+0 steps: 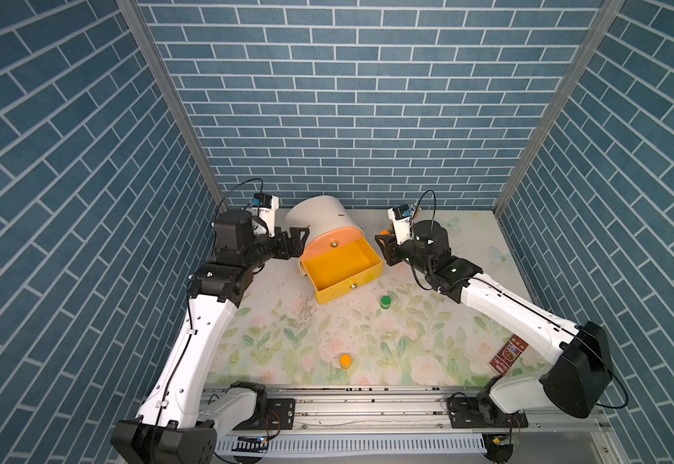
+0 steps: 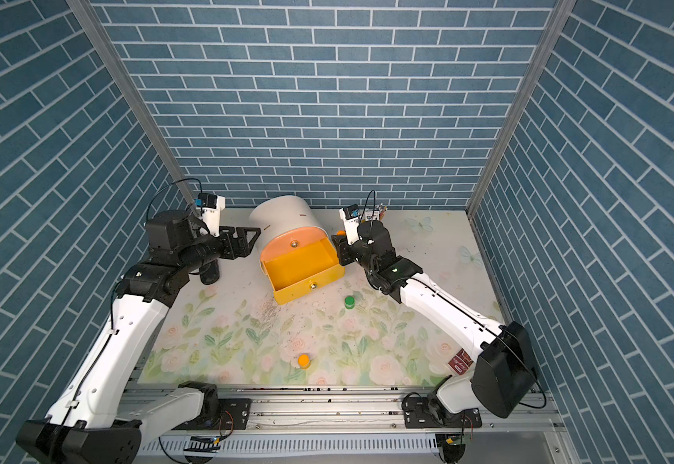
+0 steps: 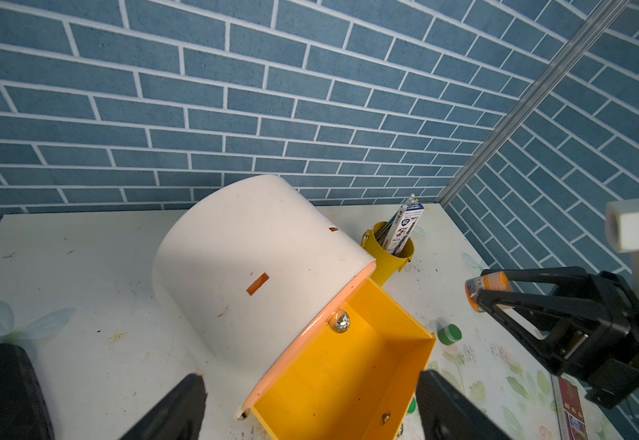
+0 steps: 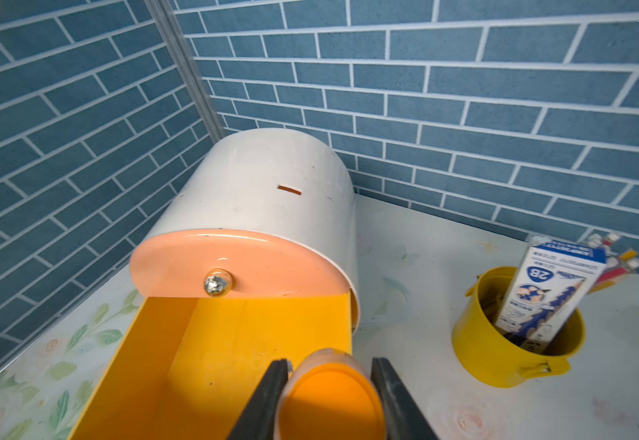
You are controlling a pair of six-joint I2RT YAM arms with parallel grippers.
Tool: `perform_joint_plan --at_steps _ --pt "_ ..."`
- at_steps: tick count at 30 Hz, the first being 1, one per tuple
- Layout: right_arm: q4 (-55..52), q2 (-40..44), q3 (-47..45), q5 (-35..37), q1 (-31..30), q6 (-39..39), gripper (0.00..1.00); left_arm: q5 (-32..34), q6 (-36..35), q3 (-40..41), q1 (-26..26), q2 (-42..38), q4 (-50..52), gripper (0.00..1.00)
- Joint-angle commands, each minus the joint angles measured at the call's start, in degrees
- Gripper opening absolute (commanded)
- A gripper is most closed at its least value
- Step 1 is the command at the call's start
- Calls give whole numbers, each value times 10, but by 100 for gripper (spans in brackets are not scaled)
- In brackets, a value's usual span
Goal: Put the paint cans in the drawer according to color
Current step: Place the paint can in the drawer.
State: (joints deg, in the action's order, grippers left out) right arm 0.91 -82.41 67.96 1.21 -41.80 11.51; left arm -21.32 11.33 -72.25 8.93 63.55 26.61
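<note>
A white and blue pencil box (image 4: 538,293) stands in the yellow bucket (image 4: 474,343). On the front of the box is a blue round spot with "2B" in big white letters. This is the only writing that can be read. There are lines of small print above and below the spot, but they are too blurry to read.

A flat red packet (image 1: 506,355) has gold and white signs on it. They are too small to read.

The orange-lidded paint can (image 3: 487,284) has a little label with tiny coloured print, too small to read.
</note>
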Motion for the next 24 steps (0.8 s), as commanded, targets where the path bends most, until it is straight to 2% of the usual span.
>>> perform_joint_plan --at_steps 1,10,24 --pt "34 -31 16 -6 -19 -4 24 -10 -3 13 1 -11 10 92" --pt "68 -99 10 -5 -53 -8 24 -22 1 30 1 -22 8 92" --pt "52 -180 64 5 -60 -20 25 -28 5 50 1 -34 1 91"
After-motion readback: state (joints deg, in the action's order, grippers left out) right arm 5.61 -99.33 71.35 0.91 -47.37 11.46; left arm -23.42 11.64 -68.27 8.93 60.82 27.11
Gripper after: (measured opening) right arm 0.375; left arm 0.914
